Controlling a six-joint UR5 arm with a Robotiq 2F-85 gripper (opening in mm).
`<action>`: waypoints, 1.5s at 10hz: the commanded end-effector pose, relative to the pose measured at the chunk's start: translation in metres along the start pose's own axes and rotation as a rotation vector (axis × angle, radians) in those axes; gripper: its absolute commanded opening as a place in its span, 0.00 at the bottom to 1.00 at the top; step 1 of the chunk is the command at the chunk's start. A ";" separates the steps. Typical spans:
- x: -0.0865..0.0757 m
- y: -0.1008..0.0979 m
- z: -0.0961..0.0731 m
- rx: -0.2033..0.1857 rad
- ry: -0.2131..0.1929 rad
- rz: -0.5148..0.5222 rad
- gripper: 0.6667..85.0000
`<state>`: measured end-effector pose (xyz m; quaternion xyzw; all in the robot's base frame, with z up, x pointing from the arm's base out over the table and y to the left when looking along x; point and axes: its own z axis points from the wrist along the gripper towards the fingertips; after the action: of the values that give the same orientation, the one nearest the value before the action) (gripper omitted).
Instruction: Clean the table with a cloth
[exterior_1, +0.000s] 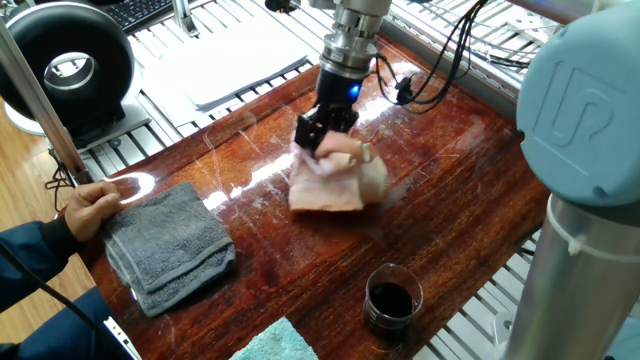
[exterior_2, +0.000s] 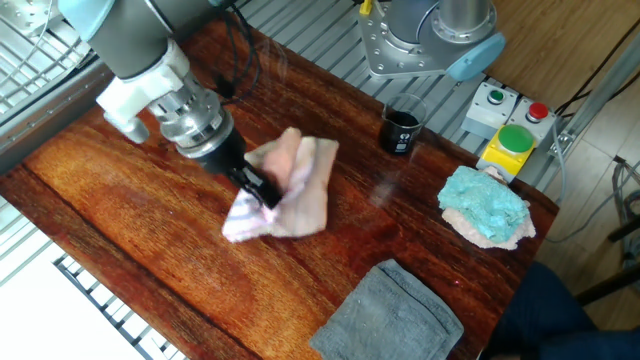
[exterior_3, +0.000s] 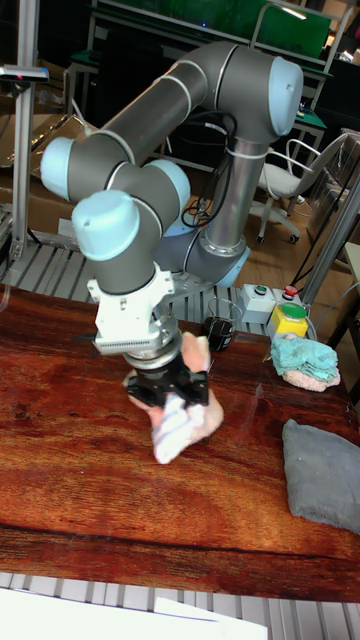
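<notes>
Mid-wipe, with gripper (exterior_2: 262, 192) clamped on the bunched cloth (exterior_2: 291, 190) at the middle of the table (exterior_2: 120, 210): best pressed flat and swept evenly, steering wide of the dark cup (exterior_2: 401, 130) and grey towel (exterior_2: 390, 315).

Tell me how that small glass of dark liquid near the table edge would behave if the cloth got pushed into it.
The glass looks upright and taller than wide, so a shove near the rim would probably tip it. It seems open-topped, so the dark liquid would likely spill onto the table. The glossy wood suggests a low push might slide it instead.
</notes>
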<state>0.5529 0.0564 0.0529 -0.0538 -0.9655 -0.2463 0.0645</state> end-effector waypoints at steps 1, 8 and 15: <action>-0.026 0.024 0.011 -0.118 -0.036 0.048 0.00; -0.078 -0.130 -0.047 0.415 -0.051 -0.373 0.00; -0.031 -0.097 -0.028 0.181 -0.014 -0.237 0.00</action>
<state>0.5854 -0.0580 0.0216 0.0936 -0.9878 -0.1212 0.0272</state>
